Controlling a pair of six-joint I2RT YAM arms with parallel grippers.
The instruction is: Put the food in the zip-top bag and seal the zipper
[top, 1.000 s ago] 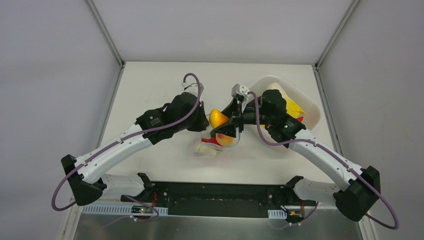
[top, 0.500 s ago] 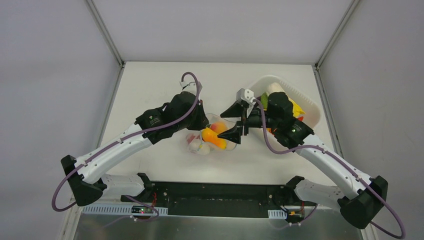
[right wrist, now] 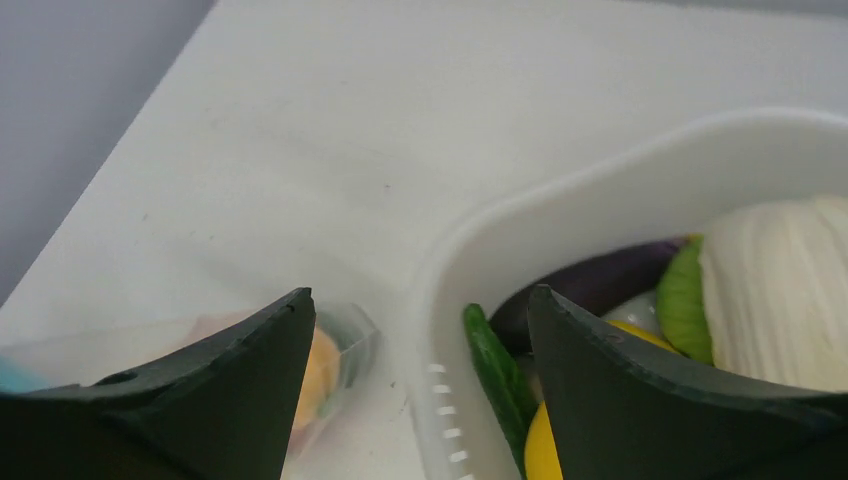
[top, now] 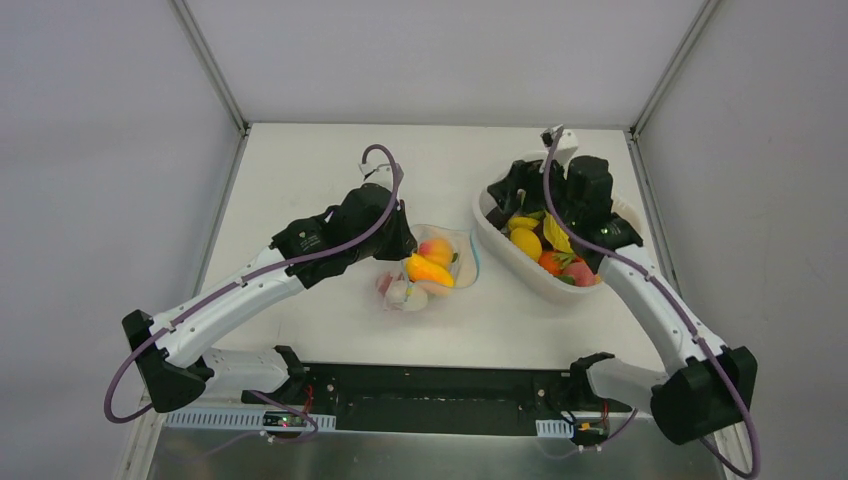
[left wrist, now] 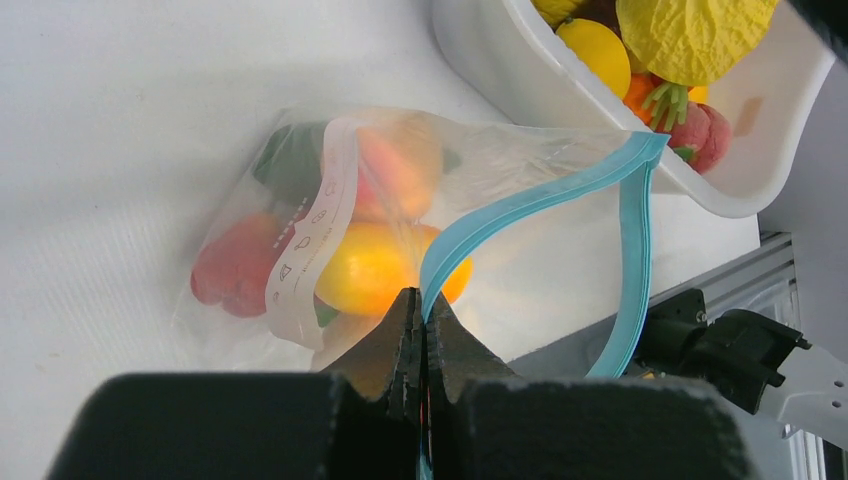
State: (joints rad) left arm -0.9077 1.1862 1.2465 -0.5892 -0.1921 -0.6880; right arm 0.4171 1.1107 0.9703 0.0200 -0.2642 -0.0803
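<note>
The clear zip-top bag [top: 455, 243] lies mid-table with its mouth gaping toward the tub. Inside it are red, orange and yellow food pieces [left wrist: 375, 270]. My left gripper [left wrist: 422, 300] is shut on the teal zipper [left wrist: 520, 205] at the mouth's near edge, and it sits at the bag's left side [top: 400, 243] in the top view. My right gripper [right wrist: 420, 295] is open and empty, hanging over the left end of the white tub [top: 512, 257]; its fingers straddle the tub's rim [right wrist: 450, 240]. More food [top: 527, 243] lies in the tub.
The tub holds a green cucumber [right wrist: 495, 370], a purple eggplant [right wrist: 590, 285], a pale ribbed piece [right wrist: 790, 280], and yellow, orange and pink pieces. The bag [right wrist: 345, 345] lies just left of the tub. The table's far edge meets grey walls.
The right gripper let an orange piece go into the bag, opened, and swung back right over the tub. The bag stayed at about the same height. The left gripper kept its hold.
</note>
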